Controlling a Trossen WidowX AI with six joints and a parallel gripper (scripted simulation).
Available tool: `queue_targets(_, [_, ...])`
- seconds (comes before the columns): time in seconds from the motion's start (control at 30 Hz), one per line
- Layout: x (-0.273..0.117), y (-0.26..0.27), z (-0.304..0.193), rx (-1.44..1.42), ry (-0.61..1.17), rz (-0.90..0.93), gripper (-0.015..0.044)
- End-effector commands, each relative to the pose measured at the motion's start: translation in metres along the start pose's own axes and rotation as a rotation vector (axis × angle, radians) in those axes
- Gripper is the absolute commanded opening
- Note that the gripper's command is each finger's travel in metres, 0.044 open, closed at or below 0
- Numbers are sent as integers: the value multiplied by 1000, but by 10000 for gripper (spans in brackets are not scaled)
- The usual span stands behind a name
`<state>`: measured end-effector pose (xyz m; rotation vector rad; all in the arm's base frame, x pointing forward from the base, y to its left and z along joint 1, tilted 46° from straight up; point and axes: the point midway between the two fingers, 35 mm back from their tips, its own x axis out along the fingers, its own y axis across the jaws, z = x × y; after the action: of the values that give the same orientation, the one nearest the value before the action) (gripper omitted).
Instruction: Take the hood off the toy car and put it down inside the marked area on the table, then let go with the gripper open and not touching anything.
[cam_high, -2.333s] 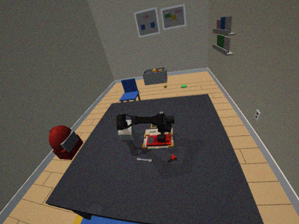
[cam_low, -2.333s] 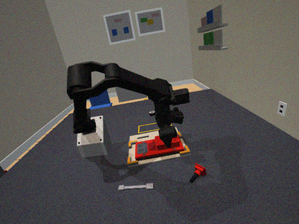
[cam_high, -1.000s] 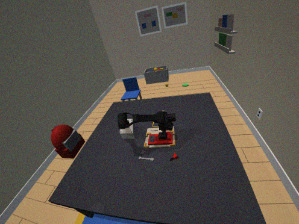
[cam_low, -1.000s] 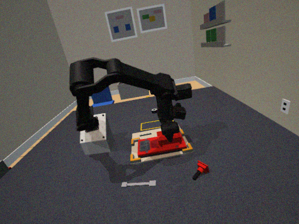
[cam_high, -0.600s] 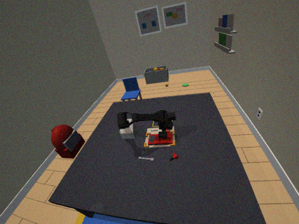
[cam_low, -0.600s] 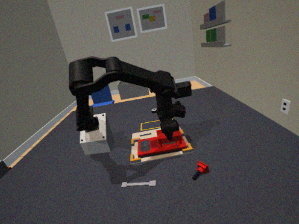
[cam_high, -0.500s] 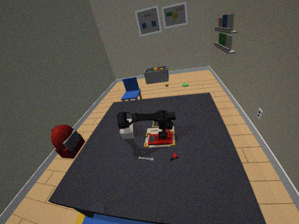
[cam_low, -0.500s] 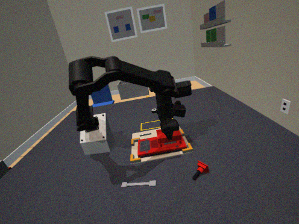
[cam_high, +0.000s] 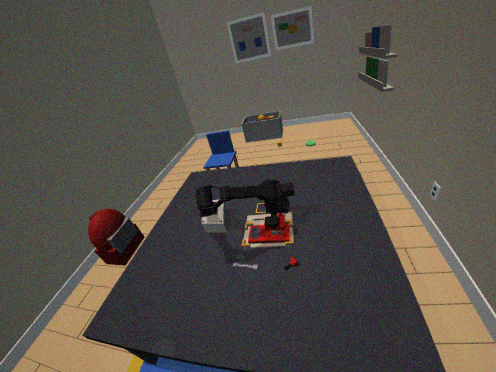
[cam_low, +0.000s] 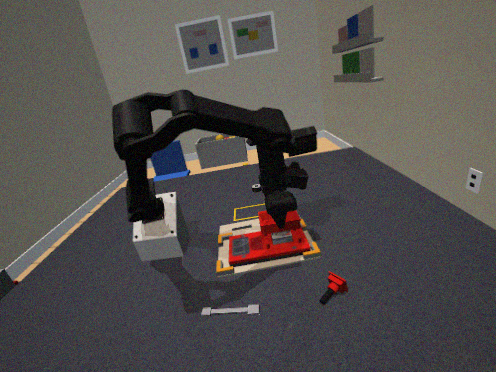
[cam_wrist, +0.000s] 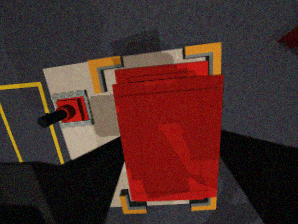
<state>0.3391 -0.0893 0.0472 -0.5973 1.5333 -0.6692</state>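
Gripper (cam_low: 280, 220) pinches the red hood (cam_wrist: 167, 135), lifting it off the toy car (cam_low: 267, 245); next, carry it to the yellow marked area (cam_low: 248, 212) behind the car.

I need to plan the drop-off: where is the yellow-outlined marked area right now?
In the exterior view the marked area lies on the dark table just behind the toy car, on the side toward the back wall, beside the gripper that grips the hood.

No readable text, labels or numbers anywhere; wall posters (cam_low: 226, 42) show only coloured blocks.
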Motion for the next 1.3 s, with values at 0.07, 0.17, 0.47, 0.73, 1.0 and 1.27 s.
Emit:
queue_targets(0.07, [-24,0,2,5,-10,6,0])
queue_targets(0.17, [-20,1,1,-1,-6,0,0])
queue_targets(0.47, [-23,40,4,-3,-12,16,0])
queue_targets(0.73, [-27,77,4,-3,-14,26,0])
queue_targets(1.0, [-29,113,0,-3,-15,31,0])
queue_targets(1.27, [-31,149,-8,-2,-14,32,0])
